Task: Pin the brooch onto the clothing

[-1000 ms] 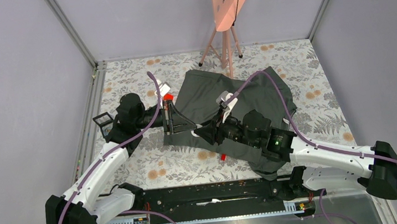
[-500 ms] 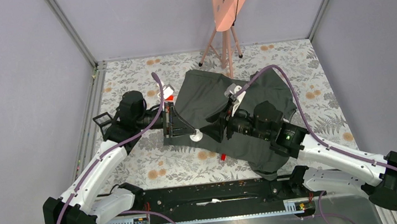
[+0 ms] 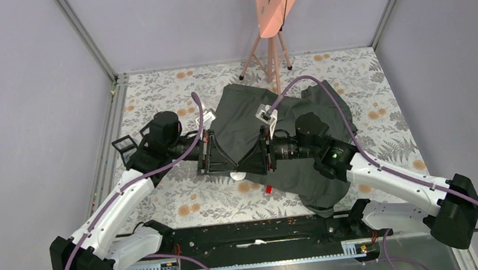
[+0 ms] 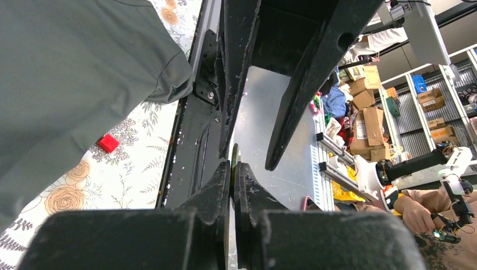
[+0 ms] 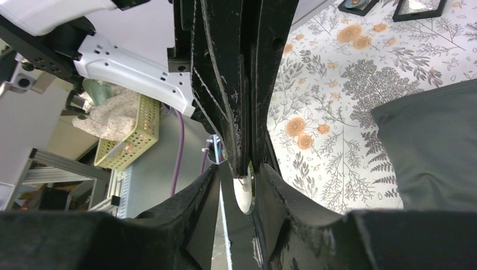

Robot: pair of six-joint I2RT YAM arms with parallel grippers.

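Note:
The clothing, a dark grey T-shirt (image 3: 248,117), lies crumpled on the flowered table; it also shows in the left wrist view (image 4: 73,73) and the right wrist view (image 5: 433,146). My left gripper (image 3: 232,168) is shut on the brooch (image 3: 237,174), a thin white disc, held edge-on (image 4: 233,153) above the shirt's near-left edge. My right gripper (image 3: 247,164) meets it tip to tip. In the right wrist view my right gripper (image 5: 239,169) is open with the brooch (image 5: 244,194) between its fingers, close to one finger, with a gap to the other. The left gripper's fingers (image 5: 225,84) reach in from the top of that view.
A small red block (image 3: 268,189) lies on the table near the shirt's front edge. A pink perforated stand (image 3: 273,11) on thin legs rises at the back. A black frame (image 3: 124,147) sits by the left arm. A black rail (image 3: 253,231) runs along the near edge.
The right gripper has turned and moved slightly toward the near edge so that its open fingers surround the left gripper's tips. The brooch, partly hidden a second ago, now shows between them. The left gripper shifted slightly toward the near edge.

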